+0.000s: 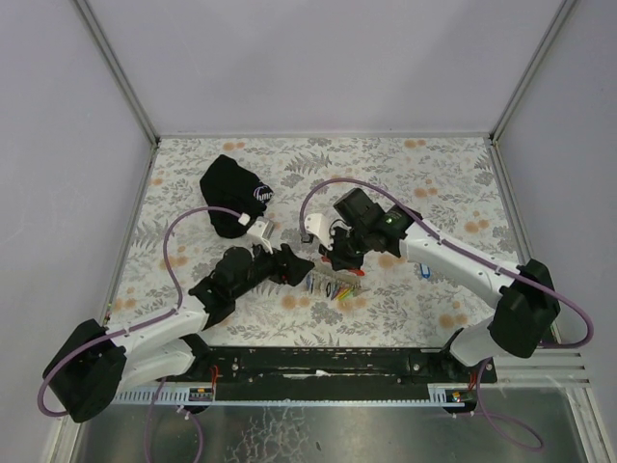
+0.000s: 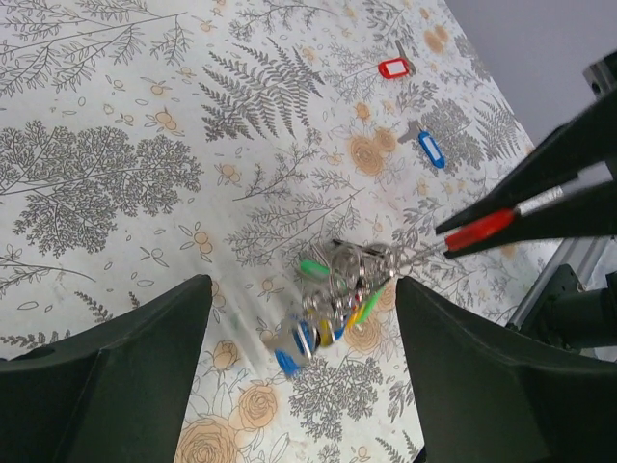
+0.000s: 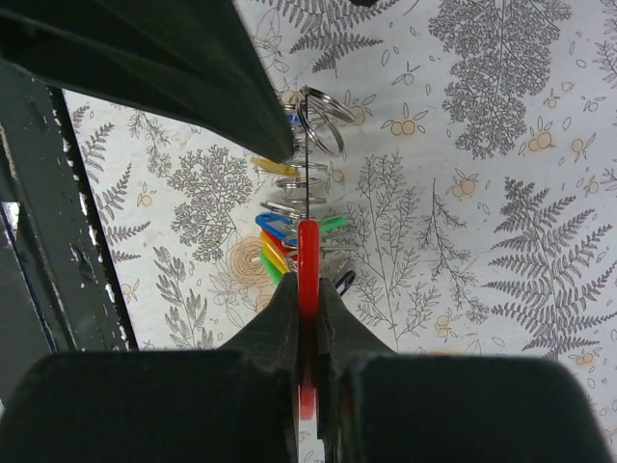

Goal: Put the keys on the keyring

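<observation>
A bunch of keys [image 1: 333, 287] with green, yellow, blue and red tags hangs on stacked metal rings; it looks blurred in the left wrist view [image 2: 333, 301]. My right gripper [image 3: 308, 285] is shut on a red tag [image 3: 308, 253], seen edge-on, just above the bunch [image 3: 285, 231]; a thin metal piece runs from the tag to a keyring [image 3: 323, 121]. My left gripper [image 2: 301, 289] is open, its fingers [image 2: 125, 376] on either side of the bunch. Both grippers [image 1: 301, 270] [image 1: 345, 262] meet over the keys. A loose red-tagged key [image 2: 393, 68] and a blue-tagged key [image 2: 431, 149] lie farther off.
A black cloth pouch [image 1: 234, 188] with a white logo lies at the back left of the floral mat [image 1: 434, 174]. The loose blue-tagged key [image 1: 424, 273] lies under my right arm. Grey walls enclose the table on three sides.
</observation>
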{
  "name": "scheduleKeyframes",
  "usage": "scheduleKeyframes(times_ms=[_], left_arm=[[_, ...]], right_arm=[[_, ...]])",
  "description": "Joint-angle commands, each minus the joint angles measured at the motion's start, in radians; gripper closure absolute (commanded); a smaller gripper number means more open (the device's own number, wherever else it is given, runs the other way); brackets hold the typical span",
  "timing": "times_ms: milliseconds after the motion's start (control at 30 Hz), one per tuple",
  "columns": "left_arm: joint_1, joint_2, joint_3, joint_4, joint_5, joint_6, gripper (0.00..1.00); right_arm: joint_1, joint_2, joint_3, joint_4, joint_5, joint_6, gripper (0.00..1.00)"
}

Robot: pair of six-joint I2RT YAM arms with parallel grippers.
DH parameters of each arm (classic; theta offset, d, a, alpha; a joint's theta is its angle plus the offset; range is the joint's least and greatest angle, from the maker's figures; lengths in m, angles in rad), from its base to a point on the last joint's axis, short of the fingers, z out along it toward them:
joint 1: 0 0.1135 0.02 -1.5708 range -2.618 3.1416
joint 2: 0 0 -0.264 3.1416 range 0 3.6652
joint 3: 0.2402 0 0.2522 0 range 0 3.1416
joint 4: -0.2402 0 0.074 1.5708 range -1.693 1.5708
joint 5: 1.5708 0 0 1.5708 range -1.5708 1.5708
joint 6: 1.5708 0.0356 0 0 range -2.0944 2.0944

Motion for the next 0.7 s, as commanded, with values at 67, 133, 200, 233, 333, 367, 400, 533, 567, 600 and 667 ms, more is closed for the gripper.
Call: scheduleKeyframes(times_ms=[67, 133, 200, 233, 333, 367, 400, 533, 567, 600, 667], left_arm=[[0.026, 0.021, 0.044, 0.045, -0.057, -0.063, 0.24], [0.044, 0.023, 0.043, 0.031, -0.079, -0.101, 0.27], [0.069, 0.026, 0.040, -0.007, -0.100, -0.139, 0.31], [0.084, 0.028, 0.036, -0.030, -0.110, -0.158, 0.33], [0.127, 0.035, 0.021, -0.086, -0.122, -0.214, 0.39], [0.139, 0.037, 0.013, -0.092, -0.116, -0.229, 0.40], [0.149, 0.039, 0.003, -0.099, -0.109, -0.242, 0.41], [0.181, 0.022, -0.013, -0.106, -0.068, -0.265, 0.41], [0.185, 0.011, -0.017, -0.098, -0.051, -0.262, 0.41], [0.189, -0.011, -0.026, -0.084, -0.028, -0.258, 0.40], [0.196, -0.053, -0.040, -0.054, 0.017, -0.254, 0.39]], right_arm=[[0.031, -0.022, 0.046, 0.004, 0.016, -0.016, 1.00], [0.033, -0.029, 0.036, 0.010, 0.018, -0.018, 1.00], [0.032, -0.045, 0.023, 0.019, 0.030, -0.019, 1.00], [0.033, -0.059, 0.014, 0.025, 0.037, -0.020, 1.00], [0.033, -0.097, -0.018, 0.059, 0.055, -0.019, 1.00], [0.032, -0.110, -0.029, 0.072, 0.059, -0.021, 1.00], [0.033, -0.121, -0.040, 0.087, 0.064, -0.023, 1.00], [0.033, -0.143, -0.072, 0.116, 0.074, -0.033, 1.00], [0.033, -0.144, -0.077, 0.122, 0.080, -0.035, 1.00], [0.033, -0.146, -0.081, 0.123, 0.086, -0.038, 1.00], [0.033, -0.147, -0.090, 0.132, 0.101, -0.037, 1.00]])
